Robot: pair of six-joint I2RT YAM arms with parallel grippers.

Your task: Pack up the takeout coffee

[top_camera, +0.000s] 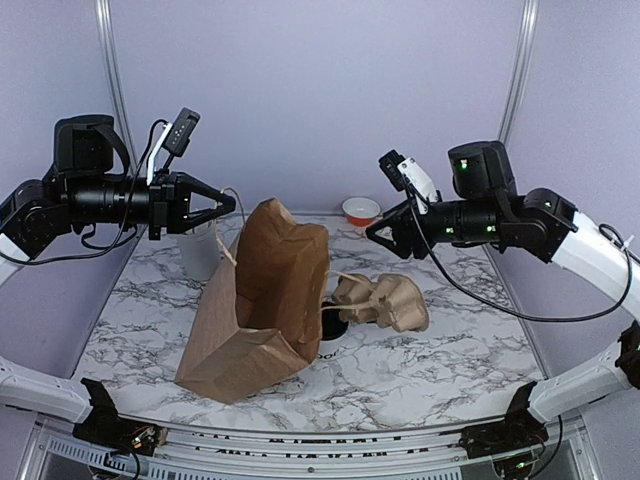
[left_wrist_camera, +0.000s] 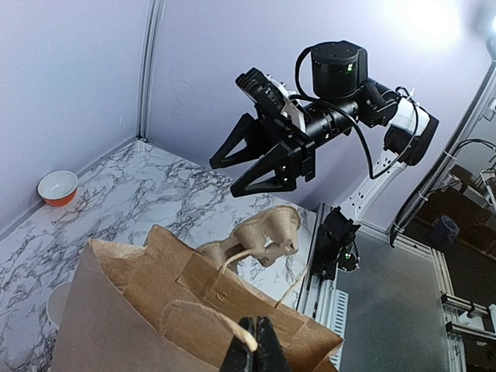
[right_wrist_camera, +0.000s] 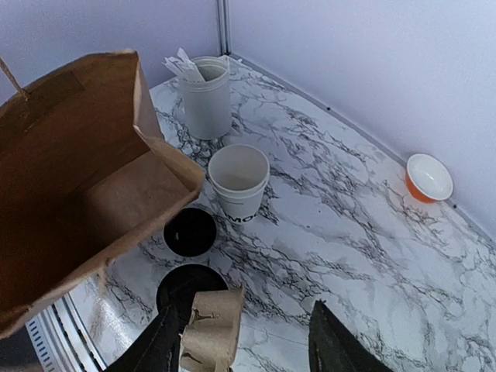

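Observation:
The takeout coffee cup, white with black lettering, stands upright and uncovered on the marble beside the brown paper bag. Two round black lids are just in front of it, at least one of them on a second cup. In the top view the bag hides the uncovered cup. My left gripper is shut on the bag's string handle, holding the bag's mouth up. My right gripper hangs open above the table, over the pulp cup carrier, with nothing between its fingers.
A tall white canister of sticks stands behind the cup, near the back wall. A small white bowl with an orange outside sits at the back right. The bag's open mouth faces my right gripper.

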